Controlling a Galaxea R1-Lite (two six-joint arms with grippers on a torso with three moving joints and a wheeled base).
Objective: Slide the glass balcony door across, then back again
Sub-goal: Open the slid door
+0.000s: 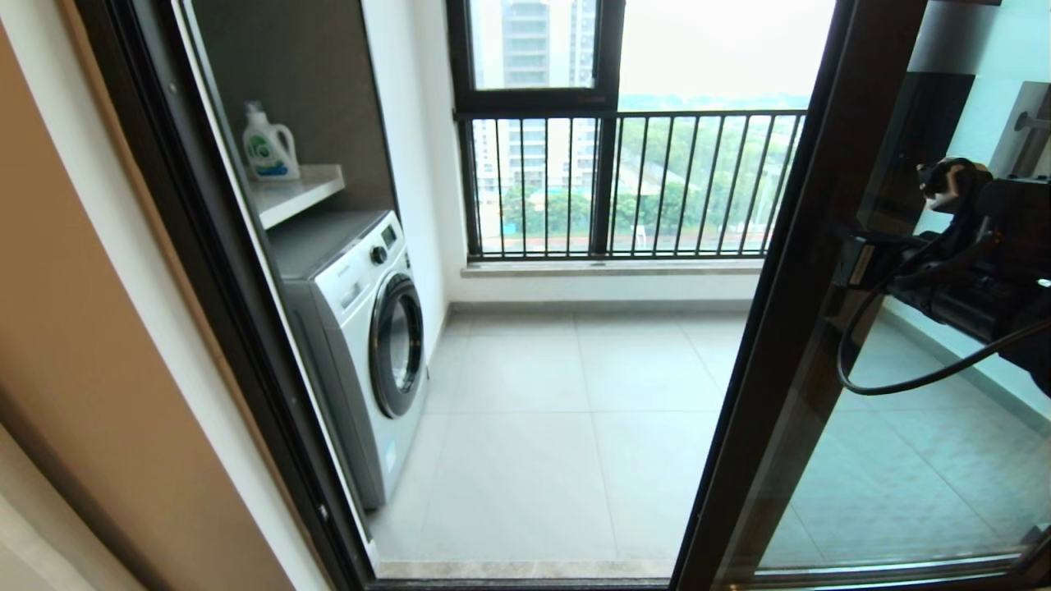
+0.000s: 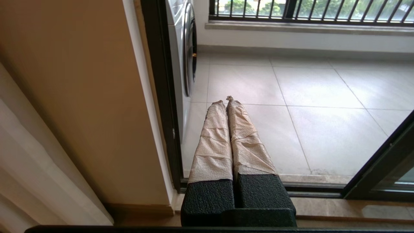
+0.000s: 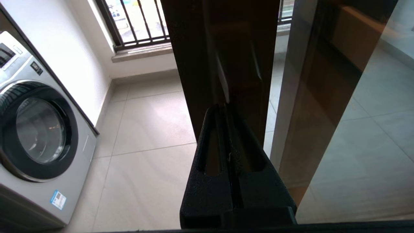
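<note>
The glass balcony door stands slid over to the right, its dark brown frame edge crossing the head view diagonally, and the doorway on its left is wide open. My right gripper is at mid height against that frame edge. In the right wrist view the black right gripper is shut, its tips touching the dark door frame with nothing between the fingers. The bar handle does not show clearly. My left gripper, with tape-wrapped fingers, is shut and empty, held low by the left jamb, with the door frame far to its side.
A washing machine stands just inside the balcony on the left, under a shelf with a detergent bottle. The outer window with black railing bars closes the far side. The left jamb and floor track bound the opening.
</note>
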